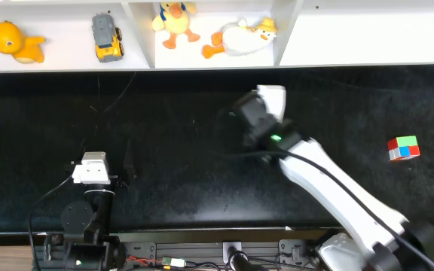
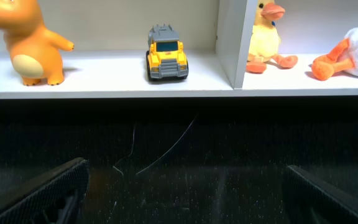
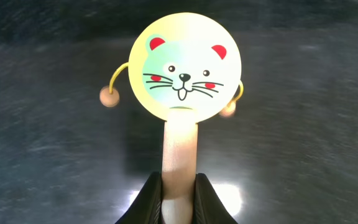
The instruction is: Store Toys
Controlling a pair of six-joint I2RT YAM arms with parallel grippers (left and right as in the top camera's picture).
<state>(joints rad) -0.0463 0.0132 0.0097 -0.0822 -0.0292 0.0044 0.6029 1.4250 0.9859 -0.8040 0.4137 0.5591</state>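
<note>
Black mat (image 1: pixel 164 150): cube (image 1: pixel 403 148) far right (well apart); right gripper (image 3: pixel 179 188) clamps rattle (image 3: pixel 185 78).

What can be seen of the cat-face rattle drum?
The rattle drum has a round pale disc with a painted cat face, a wooden-looking handle and a small bead on a yellow cord at each side. The right gripper is shut on the handle's end, holding it over the dark mat.

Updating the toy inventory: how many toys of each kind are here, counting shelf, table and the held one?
Plush birds: 2 (yellow duck, white goose)
Orange figure: 1
Toy truck: 1
Rattle drum: 1
Colour cube: 1
Total: 6
</note>
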